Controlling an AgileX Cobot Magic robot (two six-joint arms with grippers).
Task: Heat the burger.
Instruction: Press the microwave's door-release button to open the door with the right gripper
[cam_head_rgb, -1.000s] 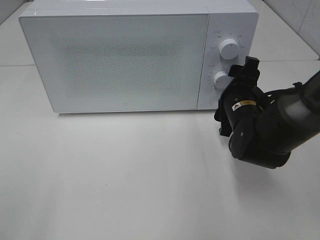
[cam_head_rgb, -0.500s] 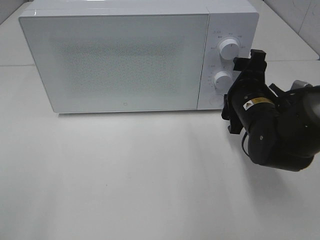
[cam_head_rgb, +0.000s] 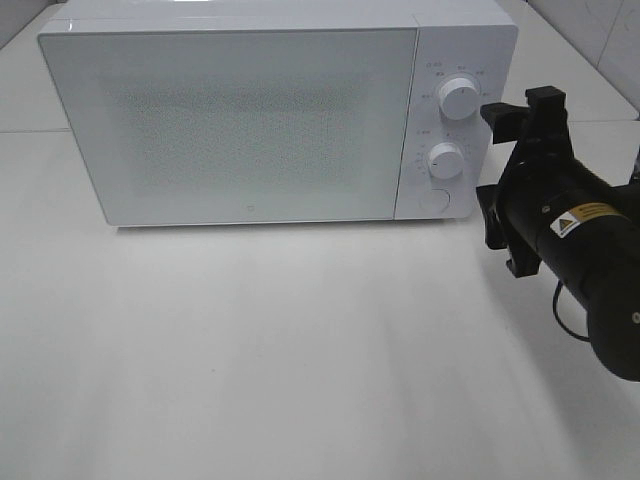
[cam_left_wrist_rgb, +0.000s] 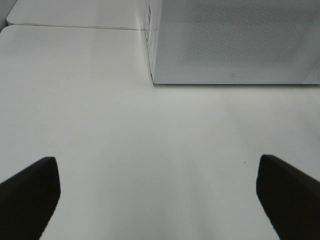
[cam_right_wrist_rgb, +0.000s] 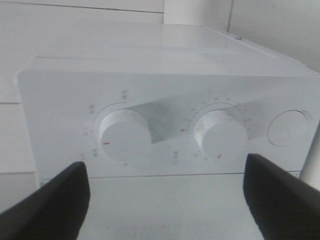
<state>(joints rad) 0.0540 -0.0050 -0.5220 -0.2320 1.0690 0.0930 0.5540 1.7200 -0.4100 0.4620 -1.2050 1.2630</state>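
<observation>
We log the right gripper (cam_head_rgb: 518, 106) wide open, empty, facing the control panel (cam_head_rgb: 436, 125) from just beside it; microwave (cam_head_rgb: 240, 120) door shut; burger unseen, so we cannot tell where it lies.

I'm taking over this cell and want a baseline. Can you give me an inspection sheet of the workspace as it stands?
Surface: white table, no spills seen.
Job's things: burger not seen; white microwave has its door shut, contents hidden.
Clutter: nothing seen.
Grippers: left pincer open over the table, holding nothing; right pincer open beside the control panel, clear of the upper knob and lower knob.
Cables: thin black cable loops under the right arm.
Surroundings: tiled wall behind, at right.
</observation>
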